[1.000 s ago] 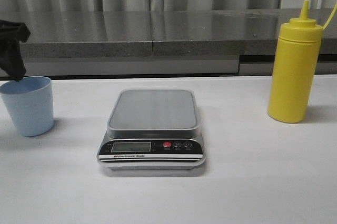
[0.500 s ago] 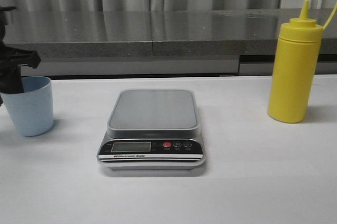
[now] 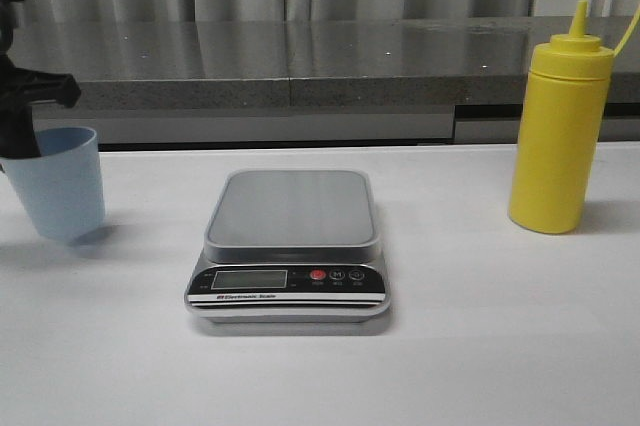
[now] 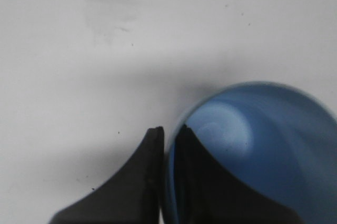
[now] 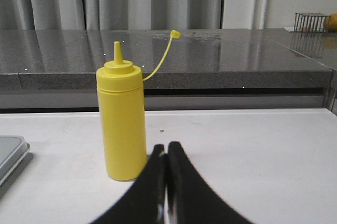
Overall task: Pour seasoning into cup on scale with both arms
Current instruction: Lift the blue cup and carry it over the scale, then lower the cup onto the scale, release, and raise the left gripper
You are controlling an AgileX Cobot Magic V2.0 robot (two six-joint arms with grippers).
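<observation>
Front view shows the left gripper (image 3: 20, 141) with jaws pinching the rim of the tilted blue cup (image 3: 58, 184), far left of the scale (image 3: 290, 246), so it may slip; the right gripper (image 5: 166, 153), shut empty, sits near the seasoning bottle (image 3: 556, 136).

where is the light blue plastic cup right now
In the front view the small light blue plastic cup is at the far left, tilted and pinched at its rim by the left tool, well left of the silver-grey digital scale.
</observation>
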